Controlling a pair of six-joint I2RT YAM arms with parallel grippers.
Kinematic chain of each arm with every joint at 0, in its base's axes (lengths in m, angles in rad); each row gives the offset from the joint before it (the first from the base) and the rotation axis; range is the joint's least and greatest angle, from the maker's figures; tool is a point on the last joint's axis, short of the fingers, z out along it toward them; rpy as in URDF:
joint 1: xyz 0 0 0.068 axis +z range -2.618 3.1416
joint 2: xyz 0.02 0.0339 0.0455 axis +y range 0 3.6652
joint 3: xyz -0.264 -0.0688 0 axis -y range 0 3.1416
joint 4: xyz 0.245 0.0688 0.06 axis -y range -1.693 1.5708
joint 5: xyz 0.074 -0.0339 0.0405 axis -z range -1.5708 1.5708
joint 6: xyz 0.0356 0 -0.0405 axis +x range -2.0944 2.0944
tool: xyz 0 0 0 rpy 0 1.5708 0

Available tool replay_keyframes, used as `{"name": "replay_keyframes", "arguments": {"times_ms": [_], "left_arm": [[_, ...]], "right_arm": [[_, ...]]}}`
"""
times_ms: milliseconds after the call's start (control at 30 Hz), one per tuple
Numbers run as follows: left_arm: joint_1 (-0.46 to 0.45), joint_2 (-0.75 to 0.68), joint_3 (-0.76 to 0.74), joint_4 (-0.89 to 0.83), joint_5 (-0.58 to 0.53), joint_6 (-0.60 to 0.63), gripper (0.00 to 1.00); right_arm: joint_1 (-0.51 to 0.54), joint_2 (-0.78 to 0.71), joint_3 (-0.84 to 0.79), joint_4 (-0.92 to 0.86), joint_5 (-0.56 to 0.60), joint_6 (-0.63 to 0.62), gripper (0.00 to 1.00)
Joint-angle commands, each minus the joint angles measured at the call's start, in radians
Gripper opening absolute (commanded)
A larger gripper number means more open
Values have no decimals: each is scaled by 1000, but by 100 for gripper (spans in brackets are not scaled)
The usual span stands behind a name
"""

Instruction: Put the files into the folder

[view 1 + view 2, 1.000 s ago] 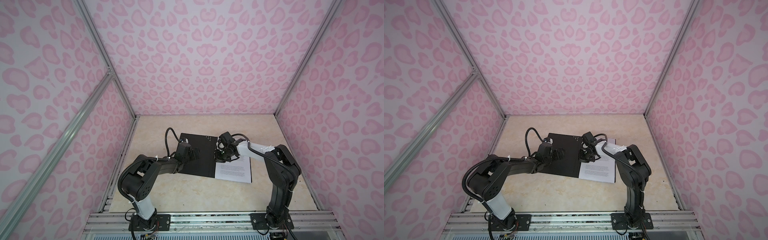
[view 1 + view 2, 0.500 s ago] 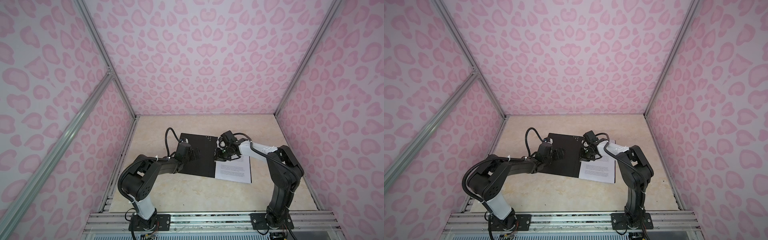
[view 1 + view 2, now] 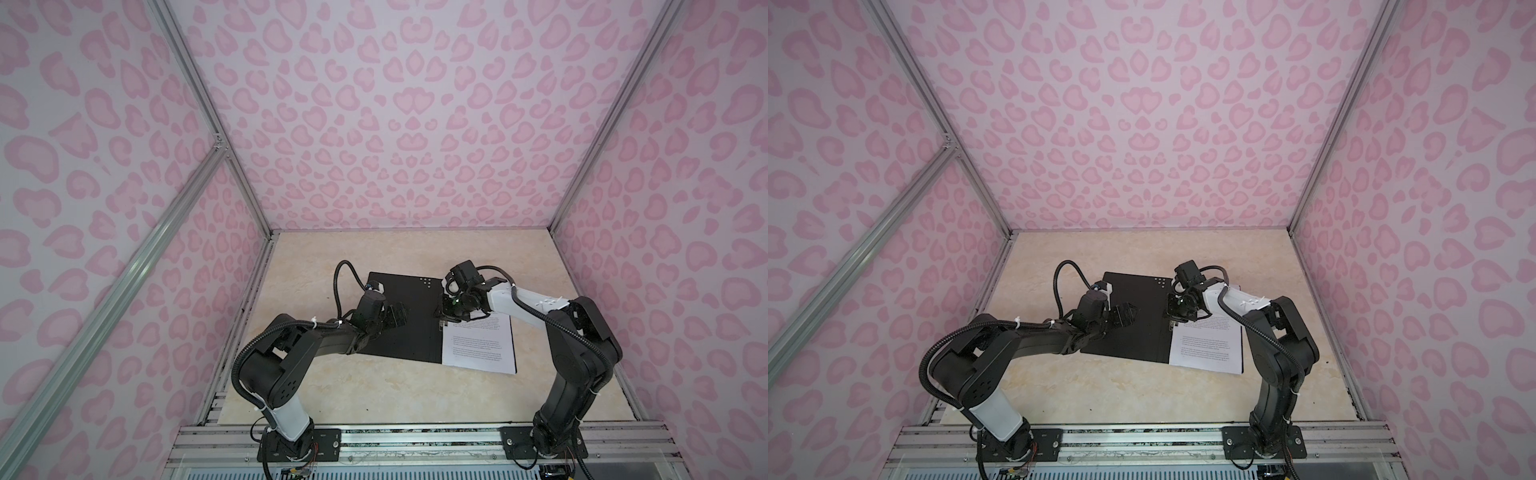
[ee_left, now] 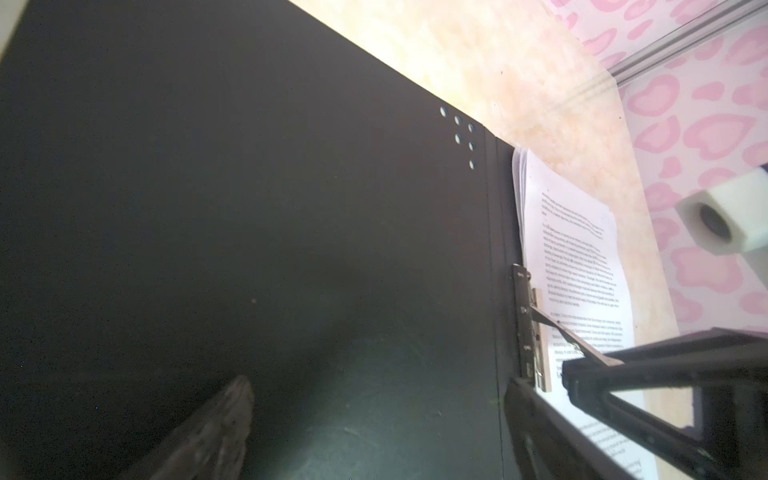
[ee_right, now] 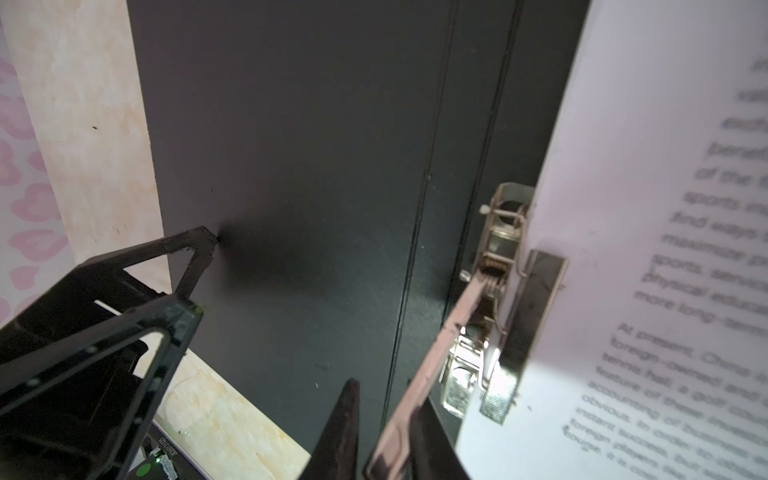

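over the open folder (image 3: 415, 343), left claw (image 3: 397, 318) gapes wide; right claw (image 3: 443, 321) barely parted.

The folder (image 3: 409, 316) looks matt black inside, its clip (image 5: 498, 232) shiny metal; the files (image 3: 478, 345) are smooth white paper.

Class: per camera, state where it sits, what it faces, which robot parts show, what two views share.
Both top views: high above the arm bases, looking down on folder and files; both arms, left gripper and right gripper show.
Left wrist: low over the folder, facing the files; left gripper's fingers show.
Right wrist: close above the spine clip; both grippers show.
Both wrist views share the clip.
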Motion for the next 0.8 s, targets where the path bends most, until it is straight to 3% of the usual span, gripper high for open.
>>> {"name": "replay_keyframes", "arguments": {"times_ms": [0, 400, 767], "left_arm": [[-7, 18, -40, -420, 89, -98, 97], [-7, 2, -44, -419, 97, -94, 97], [-7, 3, -41, -422, 95, -91, 97]], "right_arm": [[-11, -26, -30, 10, -12, 14, 26], [-41, -229, -126, 55, -8, 140, 33], [-60, -213, -179, 173, -26, 312, 22]]}}
